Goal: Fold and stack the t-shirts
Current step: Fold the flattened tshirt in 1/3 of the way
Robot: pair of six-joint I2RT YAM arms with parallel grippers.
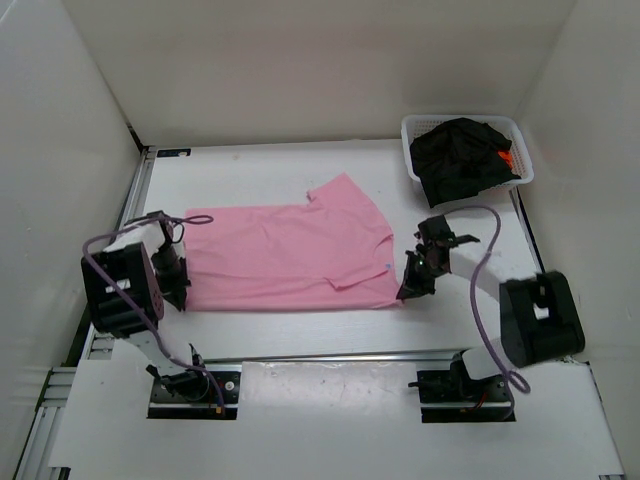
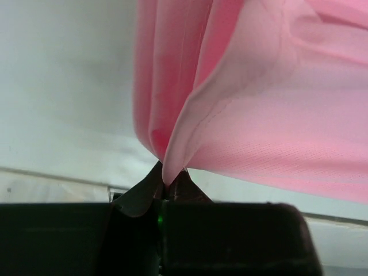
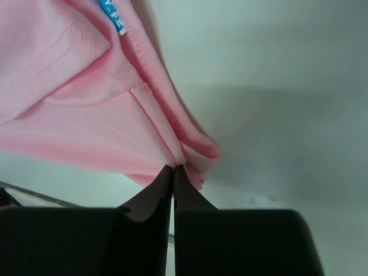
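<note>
My left hand (image 2: 165,185) pinches a hem corner of the pink t-shirt (image 1: 290,255), a fine-mesh knit lying flat in the middle of the worktop (image 1: 250,175). My right hand (image 3: 174,171) pinches its stitched, bunched opposite corner. The black t-shirt (image 1: 455,150) and orange t-shirt (image 1: 507,158) lie crumpled in the far-right corner's mesh basket (image 1: 412,130).

Black-and-white arms (image 1: 125,290), purple cables (image 1: 482,210)

Partly legible text; blue tag (image 3: 111,15) on pink t-shirt (image 3: 75,115) not fully readable.

White mesh basket (image 1: 408,140) at far right corner, white table (image 1: 250,175), pale walls (image 1: 300,60) around
</note>
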